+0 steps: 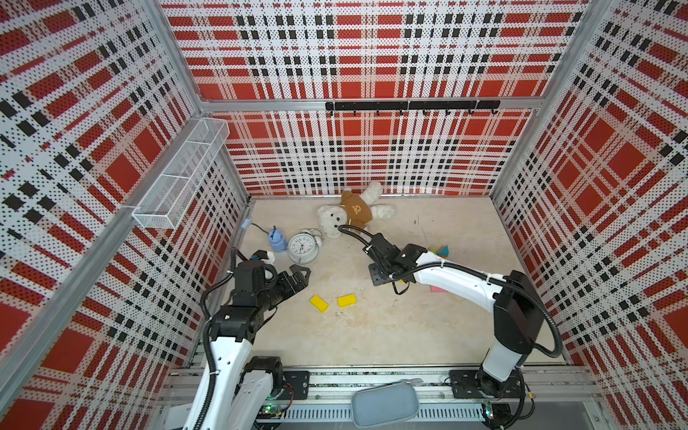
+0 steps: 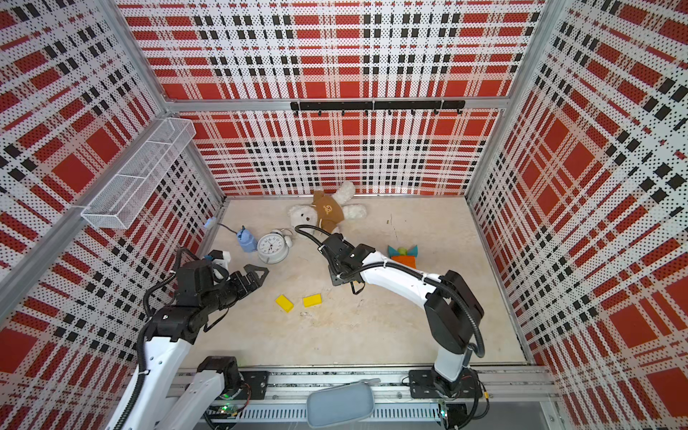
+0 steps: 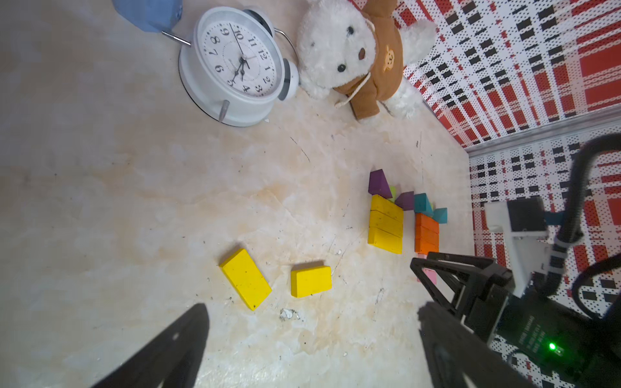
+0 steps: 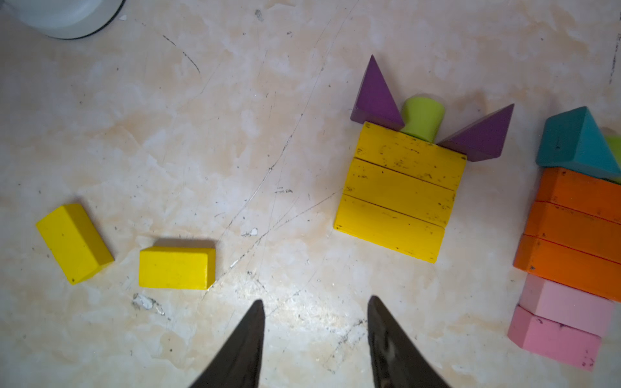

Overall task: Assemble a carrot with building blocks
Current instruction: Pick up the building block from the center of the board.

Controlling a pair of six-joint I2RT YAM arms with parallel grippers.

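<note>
Two loose yellow blocks lie apart at the middle of the floor in both top views. Right of them, three flat yellow blocks lie side by side, with two purple triangles and a lime cylinder at one end. Beside that are three orange blocks, a teal triangle and two pink blocks. My right gripper hovers open over bare floor between the loose blocks and the yellow row. My left gripper is open, left of the loose blocks. In the top views, the right arm hides most of the rows.
A white alarm clock, a blue object and a teddy bear lie at the back left. A mesh basket hangs on the left wall. A grey pouch sits on the front rail.
</note>
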